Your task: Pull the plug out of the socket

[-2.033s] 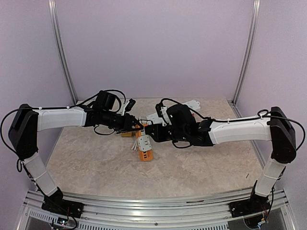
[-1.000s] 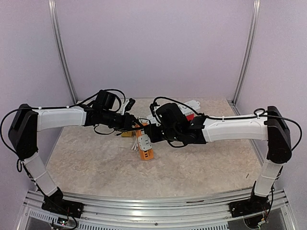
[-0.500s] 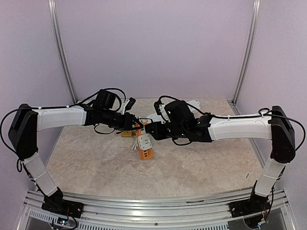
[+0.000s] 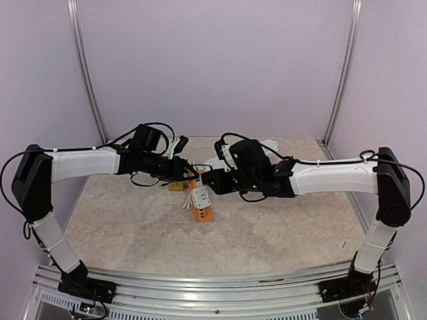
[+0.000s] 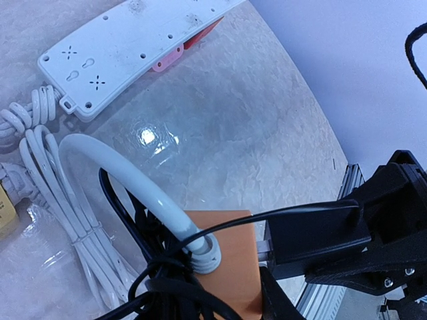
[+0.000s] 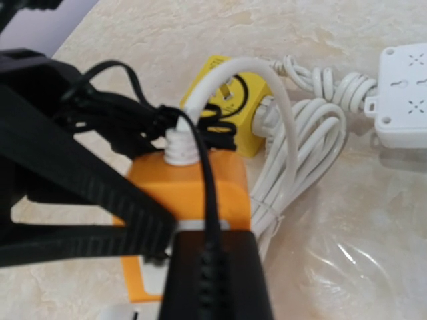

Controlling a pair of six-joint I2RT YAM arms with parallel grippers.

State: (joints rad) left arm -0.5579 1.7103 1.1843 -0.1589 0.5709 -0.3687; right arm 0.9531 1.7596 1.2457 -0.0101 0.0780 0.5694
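The socket is an orange strip (image 4: pixel 200 202) with a white face, lifted a little at mid table. My left gripper (image 4: pixel 187 175) is shut on its cable end (image 5: pixel 230 267), and one black finger (image 5: pixel 279 303) shows beside it. The black plug (image 5: pixel 313 237) sits at the socket's face with a short piece of metal prong (image 5: pixel 262 248) showing between them. My right gripper (image 4: pixel 212 181) is shut on the plug (image 6: pixel 213 280), which fills the bottom of the right wrist view just below the socket (image 6: pixel 187 187). A black cord (image 6: pixel 200 153) runs over the socket's top.
A white power strip (image 5: pixel 127 47) lies face down at the back, with a red part (image 5: pixel 200 33) under it. A yellow cube socket (image 6: pixel 233 100) and a bundle of coiled white cable (image 6: pixel 300 153) lie just behind the orange one. Tangled black cord (image 5: pixel 167 287) hangs by my left fingers.
A second ago the right wrist was further left. It has swung back to the right with the plug. Over the last half second nothing has visibly moved.
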